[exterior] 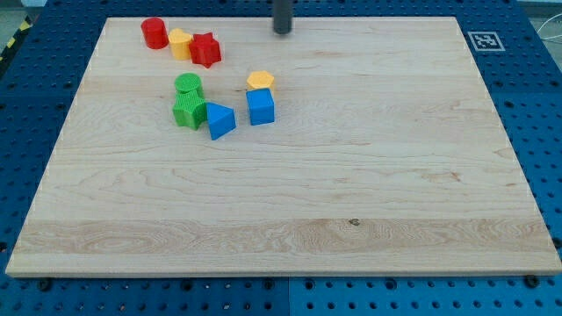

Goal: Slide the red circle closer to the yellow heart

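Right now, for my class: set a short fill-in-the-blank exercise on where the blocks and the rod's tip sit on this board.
1. The red circle lies at the view's top ____.
2. Between the red circle and the red star sits a ____ block.
3. The yellow hexagon touches the blue ____ just below it.
4. My tip stands to the view's ____ of the red star, touching no block.

Missing words: left; yellow; cube; right

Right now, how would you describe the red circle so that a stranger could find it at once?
Look at the wooden board and go to its corner at the view's top left, where three blocks sit in a short row. The red circle is the leftmost, beside a yellow block. Unlike the red star at the row's other end, it is a smooth round cylinder.
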`<state>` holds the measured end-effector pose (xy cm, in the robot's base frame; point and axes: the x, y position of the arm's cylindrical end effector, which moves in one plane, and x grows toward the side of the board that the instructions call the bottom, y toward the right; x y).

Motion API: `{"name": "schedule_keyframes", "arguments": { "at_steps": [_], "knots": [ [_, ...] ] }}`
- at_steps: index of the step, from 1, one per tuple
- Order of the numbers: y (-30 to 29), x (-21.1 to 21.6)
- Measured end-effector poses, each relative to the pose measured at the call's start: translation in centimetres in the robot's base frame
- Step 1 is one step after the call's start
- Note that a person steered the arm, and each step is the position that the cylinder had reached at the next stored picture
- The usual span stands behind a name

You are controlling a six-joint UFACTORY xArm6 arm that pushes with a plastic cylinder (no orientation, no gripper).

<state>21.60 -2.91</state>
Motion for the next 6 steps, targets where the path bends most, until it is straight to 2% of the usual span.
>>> {"name": "schedule_keyframes", "arguments": {
  "at_steps": [3, 5, 6],
  "knots": [
    [-16.9, -1.6],
    [-21.4, -1.3],
    [-20.2, -1.1]
  ]
}}
